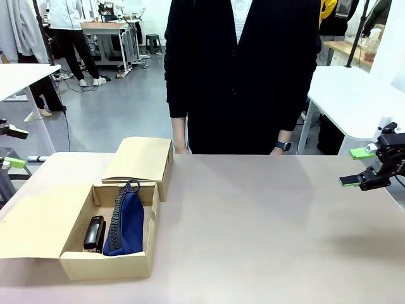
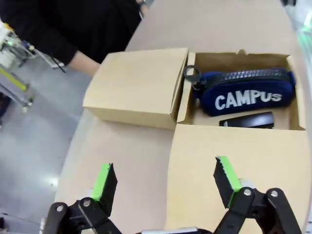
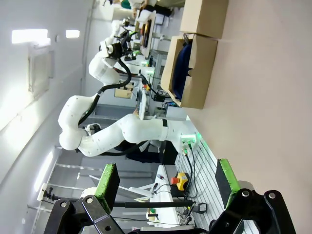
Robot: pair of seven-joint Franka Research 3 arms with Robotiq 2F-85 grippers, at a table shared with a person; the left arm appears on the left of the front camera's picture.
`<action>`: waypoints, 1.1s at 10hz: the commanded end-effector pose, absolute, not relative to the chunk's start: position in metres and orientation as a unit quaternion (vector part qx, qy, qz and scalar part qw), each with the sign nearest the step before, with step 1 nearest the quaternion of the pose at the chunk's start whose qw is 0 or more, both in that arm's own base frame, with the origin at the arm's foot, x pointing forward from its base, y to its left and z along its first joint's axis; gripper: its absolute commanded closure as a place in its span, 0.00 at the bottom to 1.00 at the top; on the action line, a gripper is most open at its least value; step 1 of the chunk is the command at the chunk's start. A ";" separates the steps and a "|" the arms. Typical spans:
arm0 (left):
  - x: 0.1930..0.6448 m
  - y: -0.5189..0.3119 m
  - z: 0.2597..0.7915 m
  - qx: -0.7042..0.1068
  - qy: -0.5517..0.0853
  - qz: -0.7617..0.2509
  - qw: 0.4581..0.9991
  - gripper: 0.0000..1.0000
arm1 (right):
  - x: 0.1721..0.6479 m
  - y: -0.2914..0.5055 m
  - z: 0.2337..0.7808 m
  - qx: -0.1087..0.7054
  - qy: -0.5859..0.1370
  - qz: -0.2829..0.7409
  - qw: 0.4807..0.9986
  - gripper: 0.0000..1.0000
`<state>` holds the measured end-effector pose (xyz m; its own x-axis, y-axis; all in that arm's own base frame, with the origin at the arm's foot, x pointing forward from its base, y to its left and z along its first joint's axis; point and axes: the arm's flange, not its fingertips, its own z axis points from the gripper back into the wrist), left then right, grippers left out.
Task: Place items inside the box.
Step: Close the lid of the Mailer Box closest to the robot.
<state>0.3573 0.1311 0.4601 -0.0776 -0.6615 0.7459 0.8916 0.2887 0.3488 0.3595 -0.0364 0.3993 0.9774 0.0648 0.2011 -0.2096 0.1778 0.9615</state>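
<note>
Here I see the open brown cardboard box [image 1: 120,265] at the table's [image 1: 266,228] left, w/ the navy zip pouch marked "CAMPUS" [image 2: 243,95] and black stapler [image 1: 94,233] side by side inside. Left claw [image 2: 165,183] hangs spread above the box flap; right claw [image 1: 359,167] is spread, empty, at the right edge.

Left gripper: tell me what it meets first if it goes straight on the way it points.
Probably the box's open flap: the open left gripper looks down along its near edge, table beside it. Depth is unclear.
</note>
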 end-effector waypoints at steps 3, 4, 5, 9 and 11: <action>0.357 0.125 0.456 -0.154 -0.436 -0.580 0.671 0.00 | 0.360 -0.038 0.404 0.643 -0.060 0.087 0.759 0.00; 0.354 0.135 0.453 -0.161 -0.417 -0.581 0.680 0.00 | 0.360 -0.038 0.404 0.643 -0.060 0.087 0.759 0.00; 0.352 0.149 0.445 -0.178 -0.385 -0.605 0.673 0.00 | 0.360 -0.038 0.404 0.643 -0.060 0.087 0.759 0.00; 0.343 0.223 0.395 -0.287 -0.359 -0.632 0.624 0.00 | 0.360 -0.038 0.404 0.643 -0.060 0.087 0.759 0.00; 0.339 0.250 0.360 -0.257 -0.377 -0.634 0.624 0.00 | 0.360 -0.038 0.404 0.643 -0.060 0.087 0.759 0.00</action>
